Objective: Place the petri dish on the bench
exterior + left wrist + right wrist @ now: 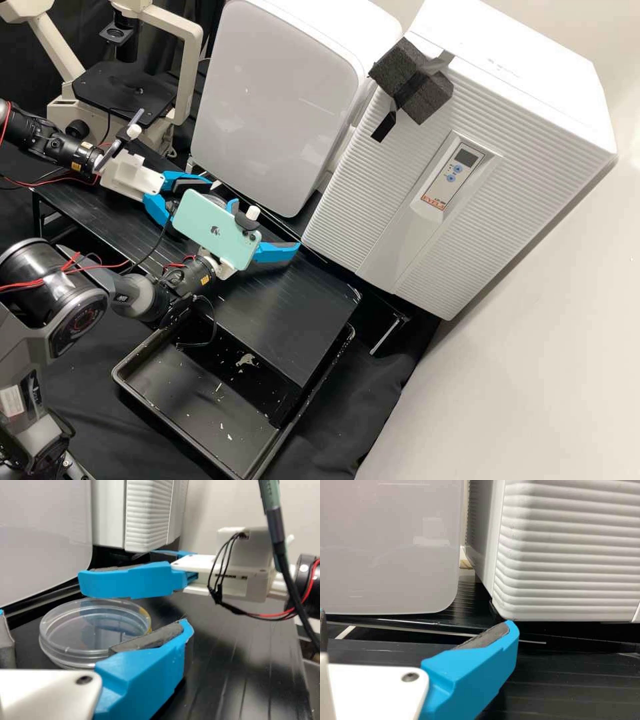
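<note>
The left tool (94,619) and right tool (417,619) both stand spread. The petri dish (70,652) lies, as far as I can tell, flat on the tabletop (245,655); a sideways swing by either tool could clip its rim (light thing, that) and skid it.

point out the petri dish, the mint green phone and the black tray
petri dish (92,627): left wrist view, middle of its clear round top
mint green phone (212,220): high view, on its back
black tray (183,402): high view, bare part of its floor
</note>
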Controlling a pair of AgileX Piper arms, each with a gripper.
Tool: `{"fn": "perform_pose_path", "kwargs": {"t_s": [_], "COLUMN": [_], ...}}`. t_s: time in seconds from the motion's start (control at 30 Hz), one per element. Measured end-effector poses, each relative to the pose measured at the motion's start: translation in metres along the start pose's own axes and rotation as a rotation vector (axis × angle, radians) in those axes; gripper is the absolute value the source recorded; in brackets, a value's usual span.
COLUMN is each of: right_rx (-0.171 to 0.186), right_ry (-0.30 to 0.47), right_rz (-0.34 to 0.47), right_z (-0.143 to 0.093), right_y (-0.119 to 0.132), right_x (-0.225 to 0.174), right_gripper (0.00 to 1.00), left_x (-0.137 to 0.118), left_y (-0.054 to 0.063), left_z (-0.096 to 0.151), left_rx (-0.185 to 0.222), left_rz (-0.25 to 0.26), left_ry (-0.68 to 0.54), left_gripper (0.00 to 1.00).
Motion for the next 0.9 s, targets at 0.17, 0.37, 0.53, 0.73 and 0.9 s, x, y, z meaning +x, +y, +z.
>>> {"fn": "perform_pose_path", "kwargs": {"t_s": [0.17, 0.37, 0.53, 0.73, 0.9], "right_rx": [0.0, 0.0, 0.0, 0.0, 0.0], "right_ry": [0.0, 0.0, 0.0, 0.0, 0.0], "right_rz": [0.0, 0.0, 0.0, 0.0, 0.0], "right_z": [0.0, 0.0, 0.0, 0.0, 0.0], "right_y": [0.0, 0.0, 0.0, 0.0, 0.0], "right_x": [0.0, 0.0, 0.0, 0.0, 0.0], "right_gripper": [1.0, 1.0, 1.0, 1.0, 1.0], "left_x": [0.0018, 0.0027, 0.0027, 0.0027, 0.0025], "left_y": [-0.0012, -0.0043, -0.0043, -0.0043, -0.0046], "left_z": [-0.002, -0.0035, -0.0035, -0.0035, -0.0037], "left_rx": [0.004, -0.001, 0.004, 0.015, 0.019], "left_rz": [-0.007, -0.013, -0.013, -0.013, -0.012], "left_ry": [0.004, 0.006, 0.006, 0.006, 0.007], "left_gripper": [1.0, 1.0, 0.0, 0.0, 0.0]}}
